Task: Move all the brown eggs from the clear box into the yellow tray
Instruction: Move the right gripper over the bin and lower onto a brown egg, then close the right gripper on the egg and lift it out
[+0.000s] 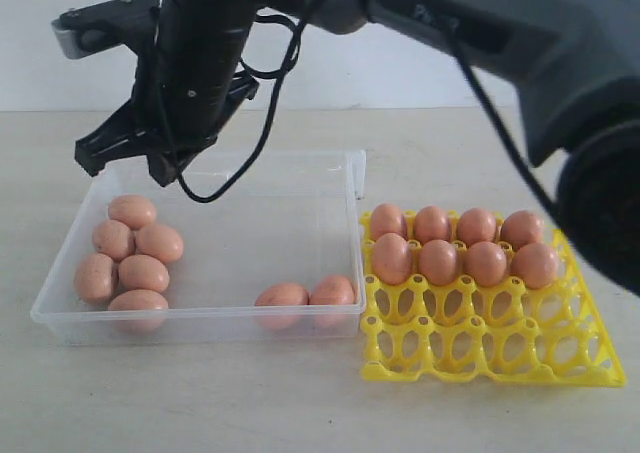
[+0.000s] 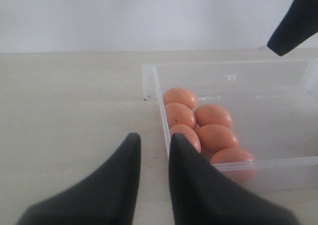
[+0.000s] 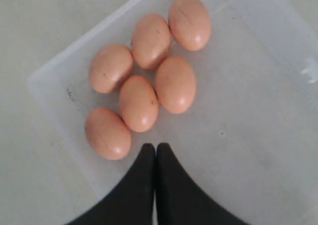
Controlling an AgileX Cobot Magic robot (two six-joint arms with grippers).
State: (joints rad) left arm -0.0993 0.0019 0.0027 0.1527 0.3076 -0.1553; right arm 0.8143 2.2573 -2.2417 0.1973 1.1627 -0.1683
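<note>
From the exterior view I count eight brown eggs (image 1: 438,261) in the yellow tray (image 1: 490,365) and eight in the clear box (image 1: 250,198). The right wrist view shows only six. My right claw (image 3: 155,146) is together, my left claw (image 2: 154,138) apart.

We see a pale beige, matte tabletop (image 1: 200,403) running back to a plain white wall (image 1: 30,73) along its far edge; soft, even light casts faint shadows.
</note>
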